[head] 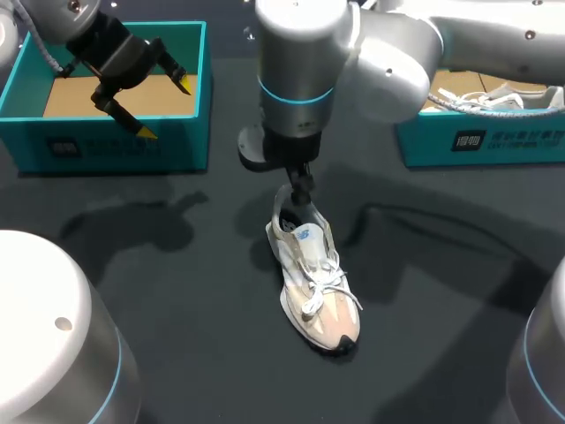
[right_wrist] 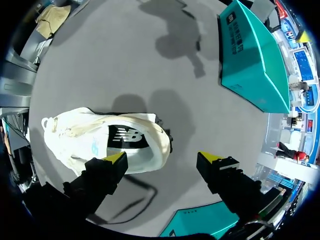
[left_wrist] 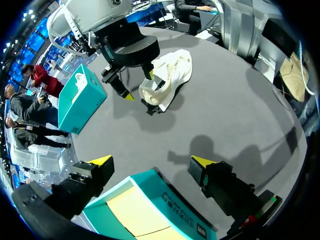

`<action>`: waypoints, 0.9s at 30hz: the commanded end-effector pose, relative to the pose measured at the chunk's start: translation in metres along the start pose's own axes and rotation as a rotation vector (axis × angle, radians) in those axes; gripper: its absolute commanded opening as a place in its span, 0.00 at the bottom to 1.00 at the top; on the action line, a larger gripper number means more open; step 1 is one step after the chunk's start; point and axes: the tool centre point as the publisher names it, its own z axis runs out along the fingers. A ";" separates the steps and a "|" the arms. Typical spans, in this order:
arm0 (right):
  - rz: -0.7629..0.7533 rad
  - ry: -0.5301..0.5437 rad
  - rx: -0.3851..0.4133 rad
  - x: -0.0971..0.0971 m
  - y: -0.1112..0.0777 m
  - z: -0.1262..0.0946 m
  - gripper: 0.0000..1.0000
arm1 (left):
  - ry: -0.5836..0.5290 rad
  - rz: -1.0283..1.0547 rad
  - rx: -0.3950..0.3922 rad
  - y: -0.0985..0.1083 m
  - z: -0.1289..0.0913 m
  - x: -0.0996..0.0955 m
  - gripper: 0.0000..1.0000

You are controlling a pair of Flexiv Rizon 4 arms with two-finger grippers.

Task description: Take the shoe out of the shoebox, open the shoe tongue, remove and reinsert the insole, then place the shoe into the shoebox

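One step of the job looks finished: the shoe (head: 313, 274) is out of the shoebox (head: 190, 132) and lies on its sole on the dark surface (head: 177, 336), well apart from the box. Its laces (head: 316, 299) are tied and a dark insole (right_wrist: 125, 137) sits inside the opening, so the middle steps seem either not begun or already complete (the views do not settle which). Returning the shoe to the box is certainly left.

The right end effector (right_wrist: 162, 157) hangs released above the heel, one finger over the collar and the other outside it, gripping nothing. The left end effector (head: 166, 109) hovers over the shoebox, likewise released and empty.

That shoebox is open-topped, showing only a bare cardboard-coloured floor. A second teal box (head: 477, 141) at the far right holds a pale laced thing (head: 494, 95), probably another shoe, partly hidden behind the right arm (head: 397, 53).
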 end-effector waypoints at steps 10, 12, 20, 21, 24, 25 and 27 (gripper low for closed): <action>-0.019 0.046 -0.029 -0.008 -0.001 0.029 0.85 | 0.001 0.000 -0.002 0.000 0.000 0.000 1.00; -0.023 0.048 -0.034 -0.009 -0.002 0.034 0.85 | 0.001 0.000 -0.002 0.000 0.000 0.000 1.00; -0.036 0.057 -0.057 -0.013 -0.001 0.047 0.80 | 0.001 0.000 -0.002 0.000 0.000 0.000 1.00; -0.036 0.058 -0.060 -0.013 0.000 0.048 0.79 | 0.001 0.000 -0.002 0.000 0.000 0.000 1.00; -0.034 0.062 -0.067 -0.013 0.000 0.052 0.78 | 0.001 0.000 -0.002 0.000 0.000 0.000 1.00; -0.033 0.064 -0.069 -0.013 0.000 0.053 0.77 | 0.001 0.000 -0.002 0.000 0.000 0.000 1.00; -0.031 0.068 -0.072 -0.013 0.000 0.056 0.75 | 0.001 0.000 -0.002 0.000 0.000 0.000 1.00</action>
